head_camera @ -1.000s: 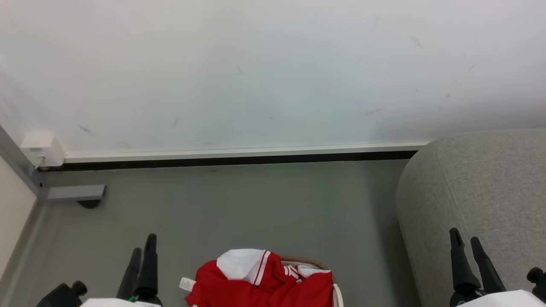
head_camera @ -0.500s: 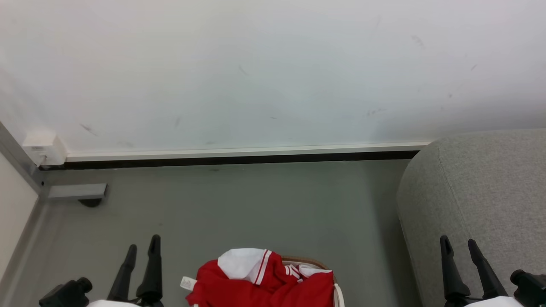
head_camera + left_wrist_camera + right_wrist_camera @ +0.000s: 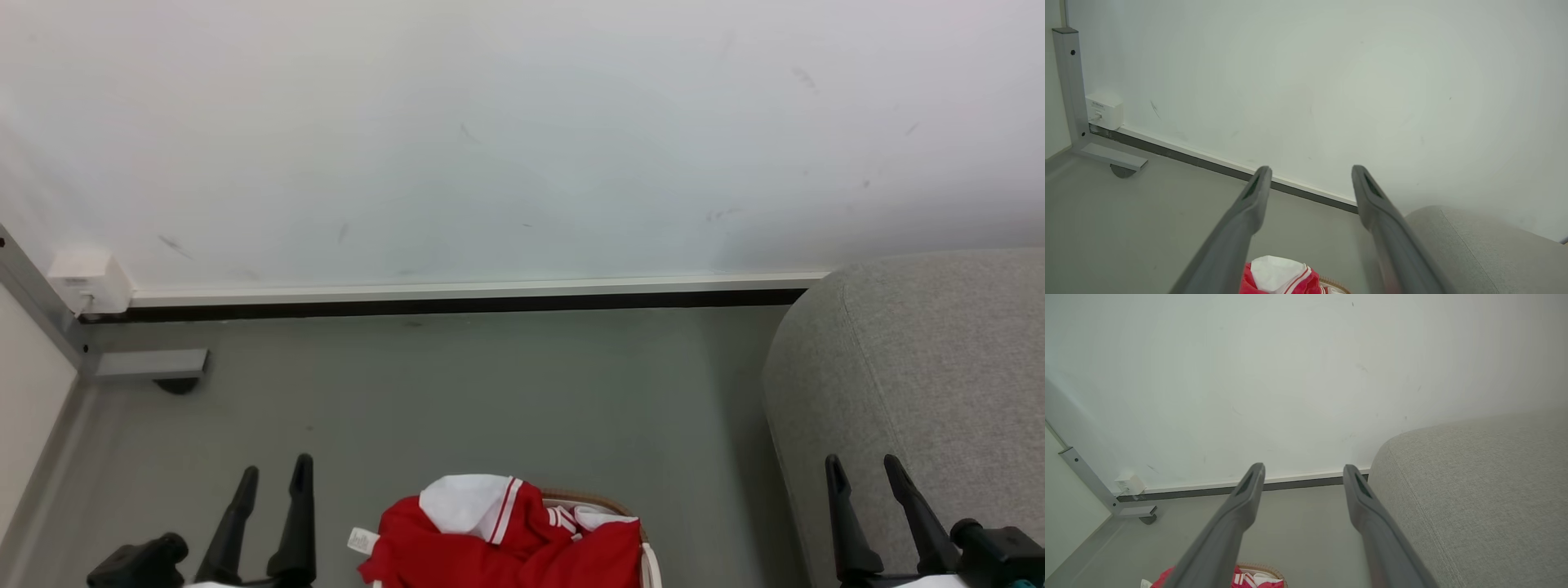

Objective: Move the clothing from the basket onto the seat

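Nearest, the left gripper [image 3: 276, 472] and right gripper [image 3: 862, 465] hang empty, fingers apart, flanking the clothing [image 3: 506, 549] heaped in the basket [image 3: 602, 500] (cloth spills over its rim). Further right rises the seat [image 3: 922, 367]. A snagged fold could likely drag the light basket up too.

Basket [image 3: 592, 497] largely beyond bottom edge.

Soft red cloth clothing [image 3: 531, 559], woven matt fabric seat [image 3: 939, 367], smooth matt floor [image 3: 490, 392], scuffed matt wall [image 3: 490, 122]
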`<state>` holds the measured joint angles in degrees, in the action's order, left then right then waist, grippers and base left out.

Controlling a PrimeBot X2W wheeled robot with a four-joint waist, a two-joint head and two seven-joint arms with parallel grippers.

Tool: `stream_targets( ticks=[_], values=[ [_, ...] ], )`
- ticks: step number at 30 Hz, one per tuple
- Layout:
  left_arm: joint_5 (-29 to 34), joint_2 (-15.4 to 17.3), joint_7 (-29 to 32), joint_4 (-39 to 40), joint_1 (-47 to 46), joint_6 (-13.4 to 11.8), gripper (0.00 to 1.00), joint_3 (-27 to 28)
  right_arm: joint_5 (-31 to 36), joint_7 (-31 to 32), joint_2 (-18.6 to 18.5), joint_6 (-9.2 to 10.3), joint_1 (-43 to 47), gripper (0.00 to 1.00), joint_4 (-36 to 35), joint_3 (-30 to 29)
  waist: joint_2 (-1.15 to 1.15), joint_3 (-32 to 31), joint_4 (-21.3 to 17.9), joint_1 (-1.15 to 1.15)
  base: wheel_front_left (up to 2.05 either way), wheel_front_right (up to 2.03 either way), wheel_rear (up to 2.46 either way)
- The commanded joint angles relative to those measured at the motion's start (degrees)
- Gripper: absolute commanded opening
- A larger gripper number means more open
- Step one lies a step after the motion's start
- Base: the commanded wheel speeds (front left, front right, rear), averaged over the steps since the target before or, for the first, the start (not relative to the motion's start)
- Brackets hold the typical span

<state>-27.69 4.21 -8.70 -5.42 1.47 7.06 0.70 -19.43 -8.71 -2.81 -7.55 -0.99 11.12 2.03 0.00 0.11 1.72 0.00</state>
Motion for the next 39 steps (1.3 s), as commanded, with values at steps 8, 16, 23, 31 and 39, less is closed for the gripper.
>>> stream_targets(
  ticks=[8,16,23,31,39],
  values=[
    [5.88,1.38,-1.69,0.05,0.86,0.29,1.00,-0.62,3.55,-1.67,-0.11,0.08,0.66,1.00,-0.58,-0.49,0.00,-0.06,0.17,0.00,0.00,0.00,0.00],
    [9.79,1.69,-2.61,0.39,1.32,0.35,1.00,-0.91,6.34,-2.71,-0.12,0.08,1.23,1.00,-0.50,-0.75,0.00,-0.18,0.32,0.00,0.00,0.00,0.00],
    [12.79,1.87,-3.57,0.28,1.98,0.40,1.00,-0.94,7.70,-3.55,-0.12,0.09,1.91,1.00,-0.23,-1.21,0.00,-0.26,0.36,0.00,0.00,0.00,0.00],
    [14.88,2.10,-4.50,-0.62,2.71,0.44,1.00,-1.69,9.27,-4.50,-0.14,0.10,2.44,1.00,0.59,-1.70,0.00,-0.46,0.39,0.00,0.00,0.00,0.00],
    [16.87,2.35,-5.34,-1.04,3.03,0.47,1.00,-2.09,11.93,-5.31,-0.14,0.11,2.63,1.00,1.12,-2.07,0.00,-0.40,0.69,0.00,0.00,0.00,0.00]
  ],
)
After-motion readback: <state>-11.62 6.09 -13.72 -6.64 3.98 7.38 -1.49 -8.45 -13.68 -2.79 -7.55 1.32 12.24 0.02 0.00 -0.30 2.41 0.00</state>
